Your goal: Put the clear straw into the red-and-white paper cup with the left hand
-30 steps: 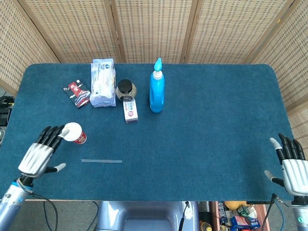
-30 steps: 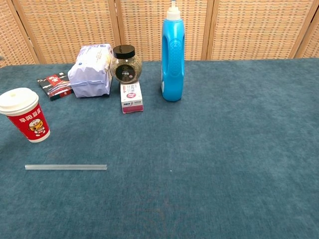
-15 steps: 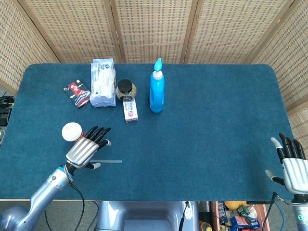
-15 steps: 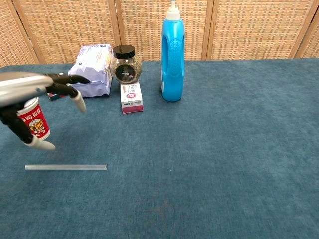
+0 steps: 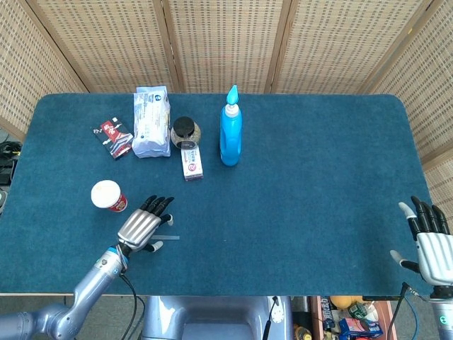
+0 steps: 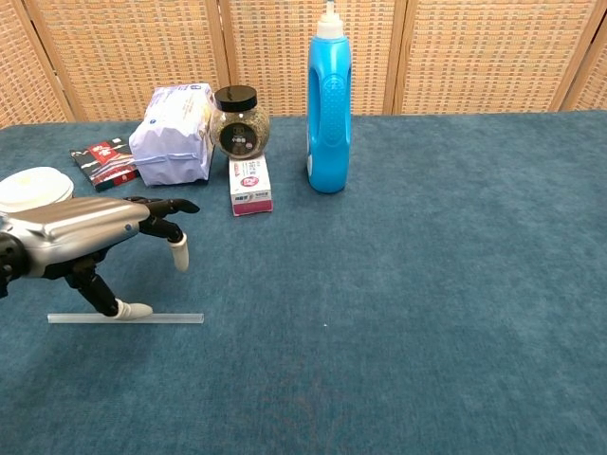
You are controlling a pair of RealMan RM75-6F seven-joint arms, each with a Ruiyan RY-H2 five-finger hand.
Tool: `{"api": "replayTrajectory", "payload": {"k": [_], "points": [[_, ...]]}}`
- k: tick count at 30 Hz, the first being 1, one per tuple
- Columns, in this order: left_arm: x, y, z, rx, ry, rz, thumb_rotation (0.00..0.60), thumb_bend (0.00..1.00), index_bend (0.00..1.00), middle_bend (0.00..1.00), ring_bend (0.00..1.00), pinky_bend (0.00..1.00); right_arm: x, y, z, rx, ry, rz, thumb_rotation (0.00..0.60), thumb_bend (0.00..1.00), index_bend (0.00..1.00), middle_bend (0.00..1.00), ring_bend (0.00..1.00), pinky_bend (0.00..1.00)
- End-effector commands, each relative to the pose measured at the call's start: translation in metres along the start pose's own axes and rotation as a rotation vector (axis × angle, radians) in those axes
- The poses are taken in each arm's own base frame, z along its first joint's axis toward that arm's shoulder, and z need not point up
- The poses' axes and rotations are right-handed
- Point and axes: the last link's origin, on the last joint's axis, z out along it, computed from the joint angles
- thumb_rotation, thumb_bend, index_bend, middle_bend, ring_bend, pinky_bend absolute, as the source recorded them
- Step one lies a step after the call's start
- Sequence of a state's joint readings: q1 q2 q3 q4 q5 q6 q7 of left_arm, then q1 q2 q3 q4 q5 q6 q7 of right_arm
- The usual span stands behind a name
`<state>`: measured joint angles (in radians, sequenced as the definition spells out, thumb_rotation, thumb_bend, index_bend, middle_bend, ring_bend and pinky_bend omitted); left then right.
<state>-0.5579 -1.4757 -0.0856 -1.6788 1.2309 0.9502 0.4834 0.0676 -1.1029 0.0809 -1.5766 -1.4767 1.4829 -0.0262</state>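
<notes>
**Left hand poised over the straw, nothing lifted yet**

The clear straw point(image 6: 126, 318) lies flat on the blue table point(image 5: 304, 184), just in front of the red-and-white paper cup point(image 5: 108, 196) and a little to its right. The left hand point(image 5: 142, 226) hovers over the straw's middle, palm down, fingers spread and holding nothing; in the chest view its thumb tip point(image 6: 133, 309) looks to be touching or just above the straw. The cup stands upright close beside the hand's wrist side. It seems to carry a white lid, though I cannot make out an opening in it.

The right hand point(image 5: 429, 244) sits well away from the cup at the table's near edge, fingers apart and empty.

The risk I see: a thin, slick straw lying flat on cloth may roll or skid away when the fingers close. With the cup so near, a sideways sweep of the forearm could tip it.
</notes>
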Motion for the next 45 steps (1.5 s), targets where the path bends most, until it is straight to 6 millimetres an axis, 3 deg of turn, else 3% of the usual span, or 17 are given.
{"api": "replayTrajectory", "payload": {"k": [1, 13, 45], "points": [[-0.007, 0.004, 0.004, 0.009, -0.018, 0.006, 0.6, 0.27, 0.39, 0.0, 0.0, 0.0, -0.001, 0.0, 0.0, 0.001, -0.006, -0.001, 0.6, 0.0, 0.0, 0.0, 0.0, 0.0], [-0.022, 0.018, 0.017, 0.049, -0.036, -0.016, 0.6, 0.35, 0.41, 0.0, 0.0, 0.0, -0.002, 0.001, 0.001, 0.0, -0.01, 0.0, 0.6, 0.0, 0.0, 0.0, 0.0, 0.0], [-0.041, 0.017, 0.024, 0.07, -0.032, -0.014, 0.6, 0.35, 0.49, 0.0, 0.0, 0.0, -0.004, 0.003, 0.003, -0.006, -0.024, 0.009, 0.6, 0.0, 0.0, 0.0, 0.0, 0.0]]}}
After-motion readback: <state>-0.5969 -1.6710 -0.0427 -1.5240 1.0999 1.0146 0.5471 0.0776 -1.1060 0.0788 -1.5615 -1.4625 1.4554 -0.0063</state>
